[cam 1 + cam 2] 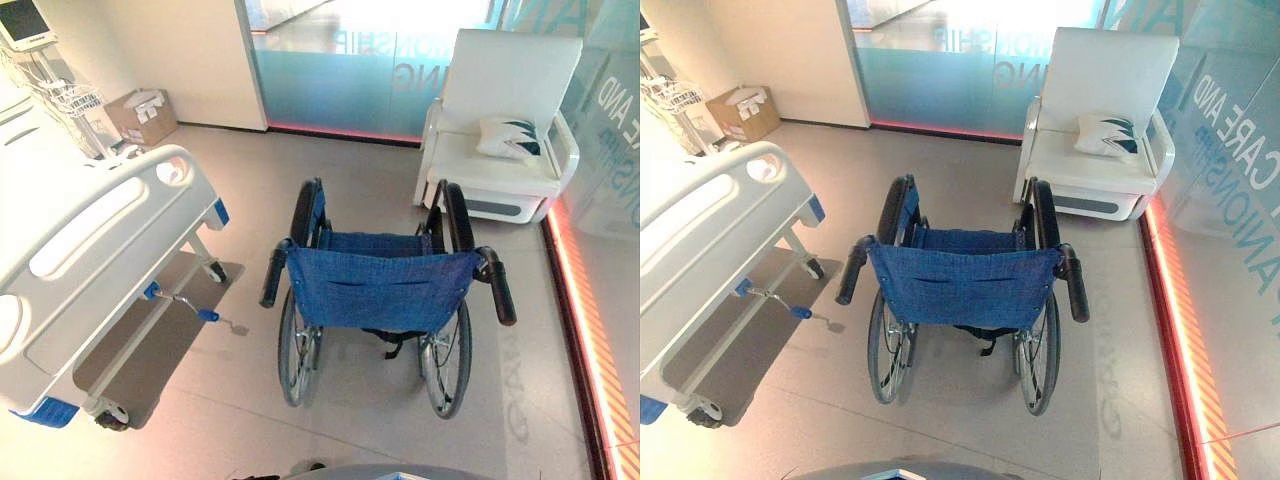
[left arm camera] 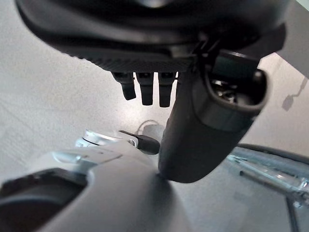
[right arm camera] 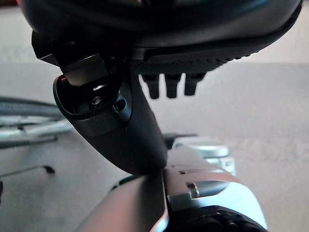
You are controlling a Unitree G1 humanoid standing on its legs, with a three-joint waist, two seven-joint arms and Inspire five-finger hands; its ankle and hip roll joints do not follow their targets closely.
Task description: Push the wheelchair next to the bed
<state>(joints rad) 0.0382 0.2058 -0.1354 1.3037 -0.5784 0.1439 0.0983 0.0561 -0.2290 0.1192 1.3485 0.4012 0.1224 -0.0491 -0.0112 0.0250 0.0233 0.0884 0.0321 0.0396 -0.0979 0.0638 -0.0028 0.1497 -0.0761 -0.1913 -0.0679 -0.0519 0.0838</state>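
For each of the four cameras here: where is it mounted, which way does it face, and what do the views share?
Left eye view: on the head, looking down at the wheelchair, bed to its left, white armchair beyond.
Right eye view: same head, slightly offset; same scene.
Left wrist view: on the left wrist, looking along the left hand toward the floor; fingers straight.
Right wrist view: on the right wrist, along the right hand, floorward.
Shared: both wrist views catch the wheelchair's wheel at one edge.
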